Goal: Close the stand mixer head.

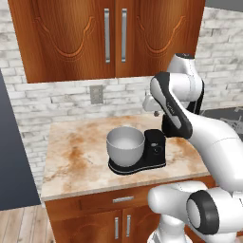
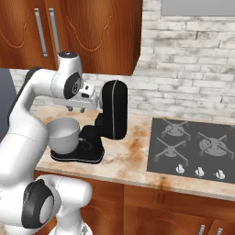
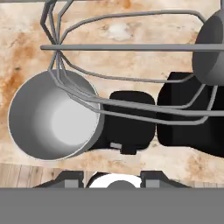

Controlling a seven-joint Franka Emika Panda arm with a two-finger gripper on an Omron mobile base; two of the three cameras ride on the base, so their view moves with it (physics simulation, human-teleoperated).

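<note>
The black stand mixer head stands tilted up, nearly vertical, above its black base. In the left base view my arm covers most of the mixer head. Its wire whisk and silver hub stretch across the hand view, close in front of the camera. The silver-grey bowl sits on the base below. My gripper hovers above the bowl, beside the whisk, open and holding nothing.
The mixer stands on a marbled counter against a brick wall with an outlet. Wooden cabinets hang overhead. A gas cooktop lies to the right of the mixer.
</note>
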